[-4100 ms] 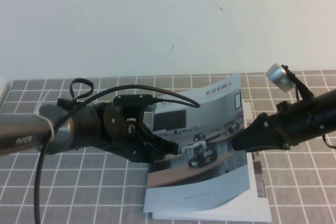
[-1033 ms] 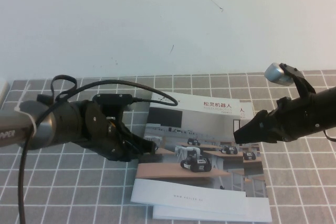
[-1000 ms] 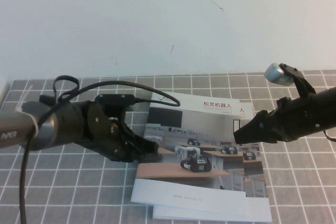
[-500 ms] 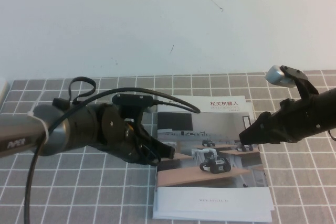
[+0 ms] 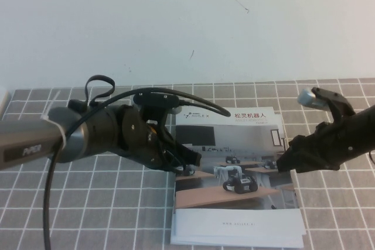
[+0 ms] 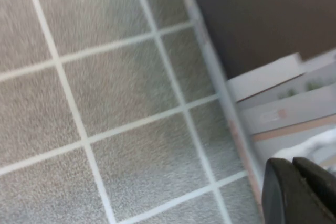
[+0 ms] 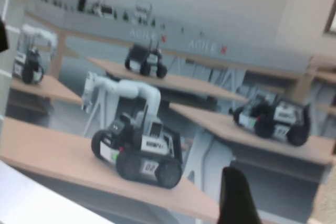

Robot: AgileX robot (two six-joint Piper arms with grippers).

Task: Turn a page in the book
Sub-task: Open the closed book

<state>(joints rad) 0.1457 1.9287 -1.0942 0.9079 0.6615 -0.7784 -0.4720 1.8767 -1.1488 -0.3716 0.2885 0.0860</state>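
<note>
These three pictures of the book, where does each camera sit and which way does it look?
High view: raised on the robot's side, angled down at the tiled table, the closed book, the left gripper and right gripper.
Left wrist view: on the left arm, facing tiles and the book's edge; a dark fingertip shows.
Right wrist view: on the right arm, close over the cover photo; one fingertip shows.
All three share the book.

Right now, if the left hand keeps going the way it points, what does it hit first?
Probably the thin white-covered softcover book: the left hand sits at its left edge, pointing right across the cover. Its height above the cover is unclear. The right hand is open at the opposite edge.
</note>
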